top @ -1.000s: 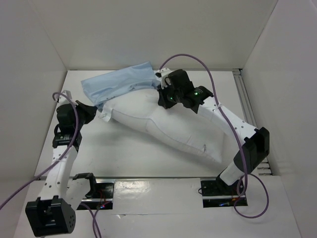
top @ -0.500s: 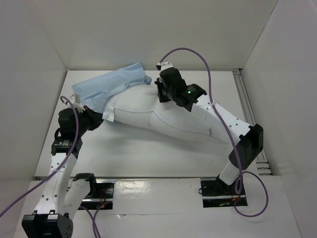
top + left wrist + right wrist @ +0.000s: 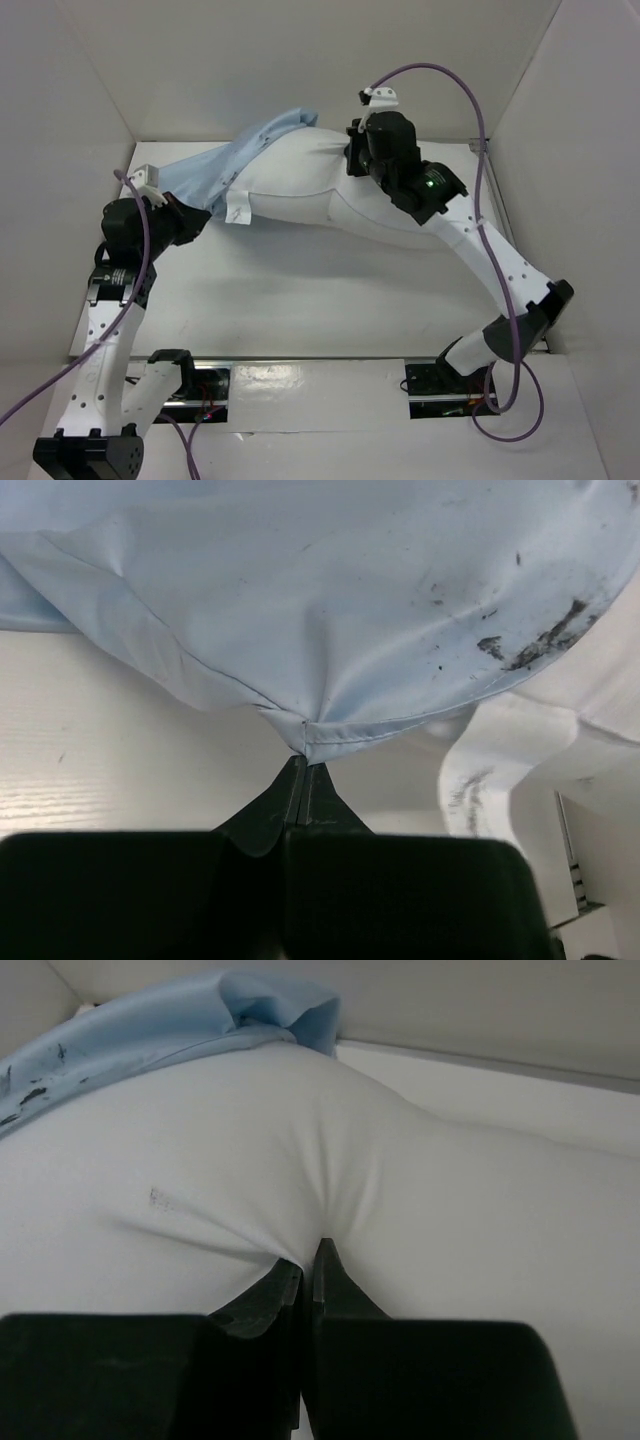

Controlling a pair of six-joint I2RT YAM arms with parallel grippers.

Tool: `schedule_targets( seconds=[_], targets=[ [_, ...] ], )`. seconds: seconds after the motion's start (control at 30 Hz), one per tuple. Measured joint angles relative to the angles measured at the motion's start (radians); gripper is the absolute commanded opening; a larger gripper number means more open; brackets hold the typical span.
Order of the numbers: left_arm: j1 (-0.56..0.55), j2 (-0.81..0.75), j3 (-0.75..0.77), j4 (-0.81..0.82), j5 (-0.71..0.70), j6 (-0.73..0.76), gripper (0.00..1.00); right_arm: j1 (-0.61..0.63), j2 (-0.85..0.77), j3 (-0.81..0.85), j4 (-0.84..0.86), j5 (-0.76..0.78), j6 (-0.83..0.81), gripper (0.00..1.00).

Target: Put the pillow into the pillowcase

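Observation:
The plump white pillow [image 3: 330, 195] stretches across the back of the table, its left end against the pale blue pillowcase [image 3: 215, 170]. My left gripper [image 3: 200, 218] is shut on the pillowcase hem [image 3: 330, 735], where dark smudges [image 3: 540, 645] mark the cloth. My right gripper [image 3: 352, 168] is shut on a pinch of pillow fabric [image 3: 310, 1210] near the back wall, the cloth puckering around its tips [image 3: 312, 1255]. The pillowcase [image 3: 170, 1020] lies bunched against the pillow's far end in the right wrist view. A white tag [image 3: 237, 213] hangs at the pillow's lower left corner.
White walls enclose the table on three sides, and the pillow sits close to the back wall [image 3: 300, 80]. Purple cables [image 3: 440, 75] loop off both arms. A metal rail [image 3: 495, 190] runs along the right edge. Bare tabletop [image 3: 300, 300] lies in front of the pillow.
The right gripper has pulled the pillow up and toward the back wall and to the right. The pillowcase is still not over the pillow's left end. The left gripper holds near the same spot.

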Motion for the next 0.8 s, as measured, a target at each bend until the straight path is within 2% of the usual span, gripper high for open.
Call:
schedule_targets(
  seconds=[0.23, 0.47, 0.6, 0.8],
  targets=[
    [-0.038, 0.048, 0.026, -0.010, 0.046, 0.040, 0.00, 0.011, -0.169, -0.038, 0.019, 0.043, 0.001, 0.00],
    [-0.088, 0.169, -0.015, -0.023, -0.031, 0.043, 0.00, 0.011, -0.232, -0.069, -0.012, -0.013, 0.025, 0.00],
    [-0.114, 0.186, -0.017, -0.041, -0.050, 0.044, 0.00, 0.011, -0.268, -0.160, -0.009, -0.026, 0.048, 0.00],
    [-0.123, 0.103, -0.016, -0.041, -0.031, 0.046, 0.00, 0.032, -0.266, -0.377, 0.051, -0.026, 0.068, 0.00]
  ],
)
